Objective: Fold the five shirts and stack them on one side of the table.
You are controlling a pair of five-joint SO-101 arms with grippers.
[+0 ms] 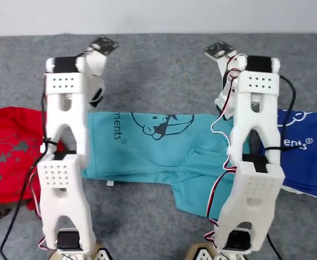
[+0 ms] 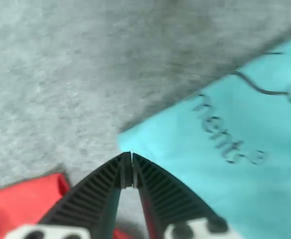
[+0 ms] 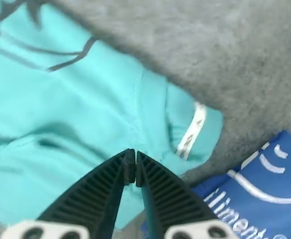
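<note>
The task appears to be well under way: the teal shirt (image 1: pixel 147 154) lies folded in half at table centre, between the red shirt (image 1: pixel 12 141) and the blue shirt (image 1: pixel 304 162), with a stack formed on the right, while the left gripper (image 2: pixel 127 167) and the right gripper (image 3: pixel 131 164) both hold their jaws closed tip-to-tip on nothing.

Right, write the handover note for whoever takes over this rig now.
Left tool: shut, empty, at the teal shirt corner nearest the red shirt.
Right tool: shut, empty, over the teal shirt's edge near the blue shirt.
Shirts: red crumpled on the left, teal folded in half in the middle, blue on the right.
Done: a folded stack on the right, blue on top.
Left: fold the remaining shirts and stack them on one side of the table.
</note>
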